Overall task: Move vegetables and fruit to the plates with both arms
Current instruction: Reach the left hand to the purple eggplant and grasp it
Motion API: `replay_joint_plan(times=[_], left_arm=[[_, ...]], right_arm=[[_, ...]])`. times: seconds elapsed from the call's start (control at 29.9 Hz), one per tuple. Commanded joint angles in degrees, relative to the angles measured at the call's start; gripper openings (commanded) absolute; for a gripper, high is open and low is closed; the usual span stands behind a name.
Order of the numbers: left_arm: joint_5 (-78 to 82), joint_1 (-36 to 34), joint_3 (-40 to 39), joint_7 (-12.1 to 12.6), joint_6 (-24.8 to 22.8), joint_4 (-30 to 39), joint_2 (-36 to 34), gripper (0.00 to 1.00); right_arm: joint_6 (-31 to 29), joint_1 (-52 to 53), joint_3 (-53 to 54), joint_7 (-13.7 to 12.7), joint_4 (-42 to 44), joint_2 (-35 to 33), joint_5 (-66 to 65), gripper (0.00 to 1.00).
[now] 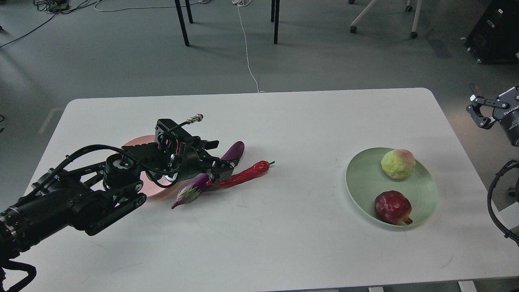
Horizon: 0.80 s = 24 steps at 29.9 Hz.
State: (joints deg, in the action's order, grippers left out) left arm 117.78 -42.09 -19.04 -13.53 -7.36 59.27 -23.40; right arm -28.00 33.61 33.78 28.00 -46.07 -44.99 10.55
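— On the white desk (259,121), what did we have, biggest first?

— Our left arm (69,198) reached in from the left, its gripper (217,160) over the eggplant (215,172) where the red chili pepper (243,174) lay against it. The jaws stood a little apart around the eggplant's middle, though we could not tell whether they truly gripped it.

— And the plates?

— The pale green plate (361,186) sat at the right and carried both fruits: the yellow-green fruit (398,163) at its far side, the dark red pomegranate (392,207) at its near side. The pink plate (140,142) lay mostly hidden behind our left gripper, just beside the eggplant's stem end.

— Our right gripper?

— The right gripper (475,110) hung off the desk's right edge, fingers spread, holding nothing, well apart from the green plate.

— The vegetables themselves?

— Both lay on the bare desk, on neither plate, the chili's stem pointing right.
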Motion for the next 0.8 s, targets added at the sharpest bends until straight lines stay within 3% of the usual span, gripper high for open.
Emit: replay_joint_plan(times=[0.0, 0.17, 0.3, 0.6, 0.77], left_arm=[[0.0, 0.08, 1.46, -0.01, 0.68, -2.13, 0.19, 0.75], [0.0, 0.08, 1.55, -0.01, 1.38, -4.51, 0.98, 0.67], [0.09, 0.16, 1.55, -0.01, 1.38, -4.51, 1.07, 0.47], [-0.27, -0.01, 4.36, -0.09, 1.38, -4.51, 1.51, 0.34], [-0.35, 0.08, 4.28, -0.09, 1.38, -4.51, 2.83, 0.19]], right_arm=[[0.0, -0.03, -0.03, 0.0, -0.16, -0.09, 0.0, 0.99], [0.0, -0.03, -0.03, 0.0, -0.87, -0.18, -0.18, 0.99], [0.0, 0.14, 0.67, 0.0, -0.69, -0.18, -0.27, 0.99], [0.0, 0.58, 0.59, 0.0, -0.78, -0.88, -0.44, 0.99], [0.0, 0.58, 0.67, 0.0, -0.78, -1.24, -0.44, 0.99]])
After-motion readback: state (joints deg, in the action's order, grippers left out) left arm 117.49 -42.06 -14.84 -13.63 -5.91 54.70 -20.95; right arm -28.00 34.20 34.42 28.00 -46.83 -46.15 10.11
